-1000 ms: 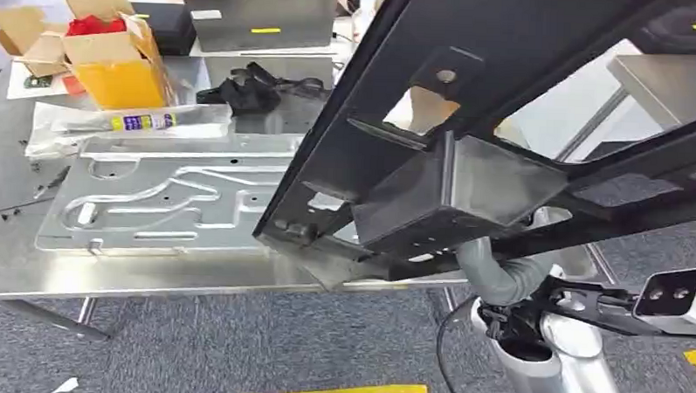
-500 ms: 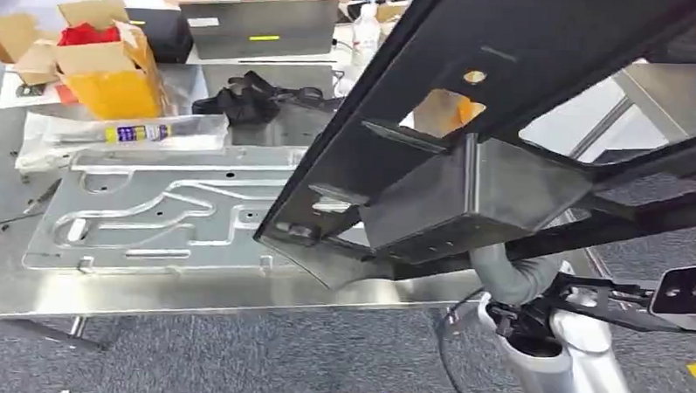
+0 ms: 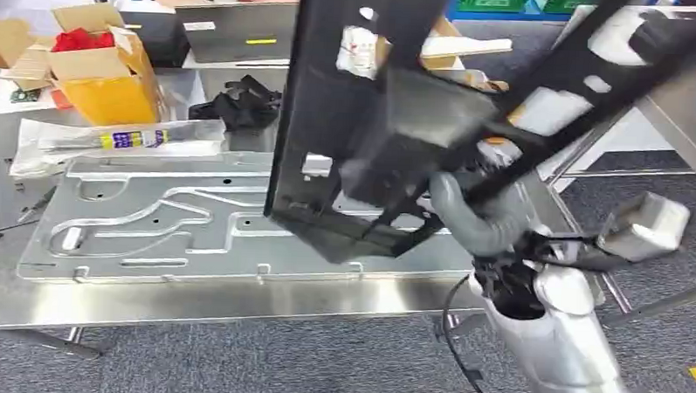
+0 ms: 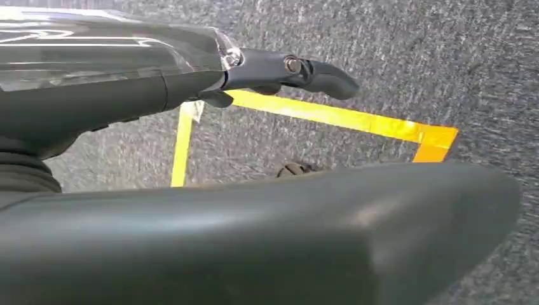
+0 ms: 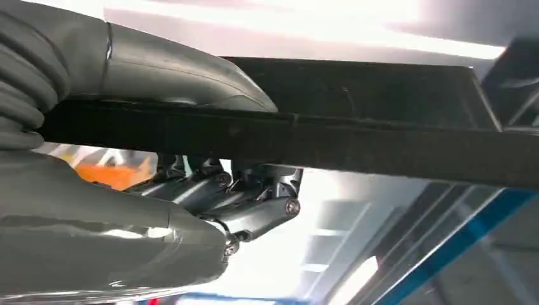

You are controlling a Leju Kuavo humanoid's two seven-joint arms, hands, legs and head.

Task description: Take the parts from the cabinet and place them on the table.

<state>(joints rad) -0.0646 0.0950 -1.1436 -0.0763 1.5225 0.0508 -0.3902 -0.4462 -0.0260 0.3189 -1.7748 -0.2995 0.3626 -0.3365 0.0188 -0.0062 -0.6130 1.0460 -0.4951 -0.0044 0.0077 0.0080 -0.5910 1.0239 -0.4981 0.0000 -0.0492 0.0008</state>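
Head view: black metal frame part (image 3: 347, 118) held tilted, nearly on edge, above the silver stamped panel (image 3: 160, 212) lying flat on the tabletop (image 3: 192, 300), lower corner hanging close over that panel's near edge but not yet set down. Right hand (image 3: 466, 209) clamped on a rail of the frame; in the right wrist view, thumb over the bar (image 5: 318, 136) and fingers (image 5: 254, 210) curled under it. Left hand (image 4: 286, 67) hanging over the carpet, holding nothing, fingers loosely extended. Beyond the stamped panel, an open cardboard box (image 3: 104, 66) and a black bundle of straps (image 3: 239, 101). Judged by its look: rigid sheet steel, fairly heavy and long, likely to swing and twist in a one-sided grasp; smooth painted rails probably slippery. Best taken near the boxed bracket at mid-frame, close to the balance point.
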